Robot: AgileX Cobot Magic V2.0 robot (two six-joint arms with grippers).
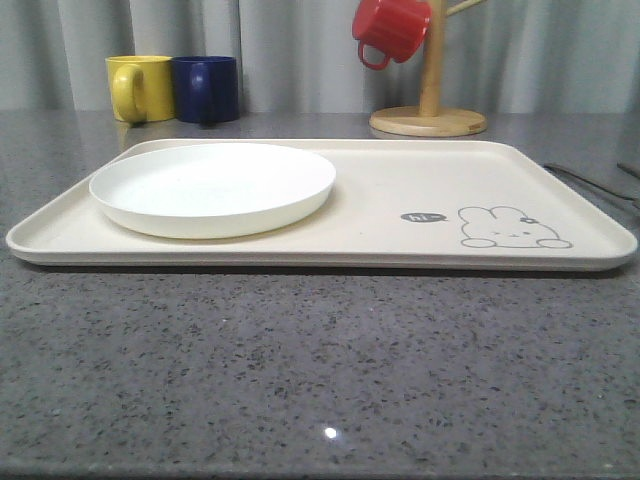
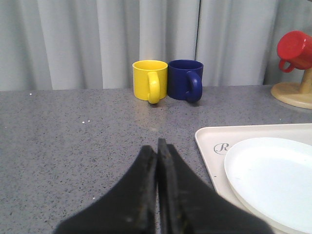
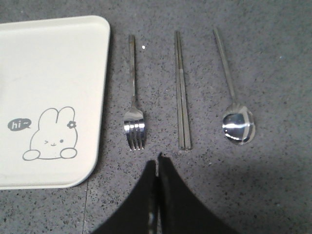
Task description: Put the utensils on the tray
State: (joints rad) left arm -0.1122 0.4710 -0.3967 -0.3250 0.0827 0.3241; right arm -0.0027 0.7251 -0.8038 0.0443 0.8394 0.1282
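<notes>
Lying on worktop (image 3: 273,58) beside tray (image 3: 48,73), off its rim: fork (image 3: 133,105), chopsticks (image 3: 182,92), spoon (image 3: 235,109). Right tool (image 3: 157,163) pressed together near fork tines. Left tool (image 2: 157,146) also pressed together. 1 plate (image 1: 213,187) on tray.

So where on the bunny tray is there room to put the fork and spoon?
The tray is bare on its right half, between the white plate and the rabbit drawing, and along its front edge. Its left half is crowded by the plate. The fork, chopsticks and spoon lie on the counter beside it.
</notes>
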